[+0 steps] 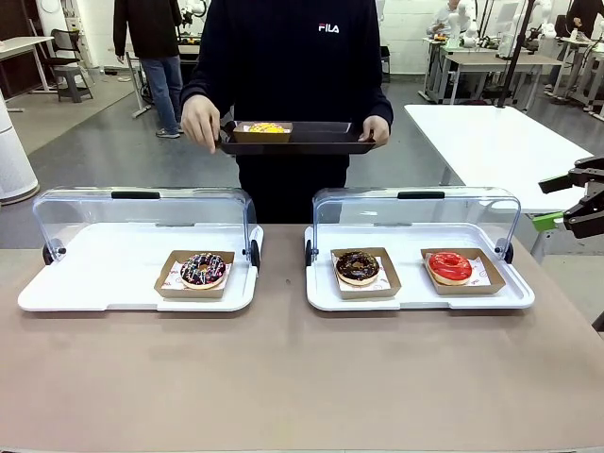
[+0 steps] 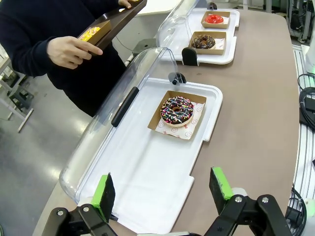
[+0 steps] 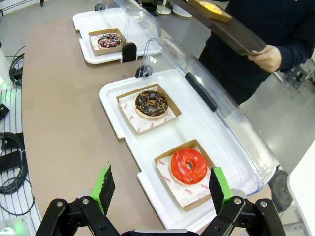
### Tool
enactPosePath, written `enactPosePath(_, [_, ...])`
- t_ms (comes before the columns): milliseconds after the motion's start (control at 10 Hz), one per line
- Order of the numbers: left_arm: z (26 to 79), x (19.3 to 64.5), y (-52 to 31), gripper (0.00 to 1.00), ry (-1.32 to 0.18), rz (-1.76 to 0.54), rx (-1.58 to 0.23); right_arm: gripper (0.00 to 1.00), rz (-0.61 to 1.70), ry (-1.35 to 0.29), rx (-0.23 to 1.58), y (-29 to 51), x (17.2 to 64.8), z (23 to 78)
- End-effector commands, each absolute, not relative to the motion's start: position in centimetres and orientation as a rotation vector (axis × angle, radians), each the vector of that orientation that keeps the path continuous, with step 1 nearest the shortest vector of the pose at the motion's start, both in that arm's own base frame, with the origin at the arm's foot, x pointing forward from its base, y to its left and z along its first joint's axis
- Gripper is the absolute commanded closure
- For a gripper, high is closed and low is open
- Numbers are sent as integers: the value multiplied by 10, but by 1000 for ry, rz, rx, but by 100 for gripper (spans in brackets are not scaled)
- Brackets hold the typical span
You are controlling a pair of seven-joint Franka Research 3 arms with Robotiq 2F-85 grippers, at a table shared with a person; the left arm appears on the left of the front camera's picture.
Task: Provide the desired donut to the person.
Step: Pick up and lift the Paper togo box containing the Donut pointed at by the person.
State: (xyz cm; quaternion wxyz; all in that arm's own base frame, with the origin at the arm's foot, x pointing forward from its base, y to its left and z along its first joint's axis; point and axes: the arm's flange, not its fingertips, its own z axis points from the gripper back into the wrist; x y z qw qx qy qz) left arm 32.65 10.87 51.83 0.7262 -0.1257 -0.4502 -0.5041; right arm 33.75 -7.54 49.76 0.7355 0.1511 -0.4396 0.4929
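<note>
Table (image 1: 283, 377): I see a flat, matte brown top.
Display trays: the left tray (image 1: 104, 274) and the right tray (image 1: 411, 276) are smooth white plastic with rounded corners. Each has a clear domed lid (image 1: 142, 212) with a black handle, tipped open toward the far side.
Sprinkled donut (image 1: 203, 269): a chocolate ring with coloured sprinkles, in a square brown card dish on the left tray.
Chocolate donut (image 1: 358, 267): dark and glossy, in its own card dish on the right tray.
Red donut (image 1: 450, 267): shiny red glaze, just beside the chocolate one.
Person (image 1: 288, 75): black sweatshirt, holding a dark rectangular serving tray (image 1: 321, 143) behind the table.
Yellow donut (image 1: 265, 128): in a card dish on that serving tray.
Left gripper (image 2: 162, 189): I read the jaws as spread wide, green pads bare, above the near edge of the left tray.
Right gripper (image 3: 160, 186): jaws wide, gripping nothing, above the red donut's end of the right tray.
</note>
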Motion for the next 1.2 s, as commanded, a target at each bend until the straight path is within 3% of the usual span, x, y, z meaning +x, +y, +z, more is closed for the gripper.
enactPosePath(0, [519,326,109,0,-999,-1109,-272,0,1088,-998,353,-75,341,495])
enactPosePath(1100, [519,326,109,0,-999,-1109,-272,0,1088,-998,353,-75,341,495])
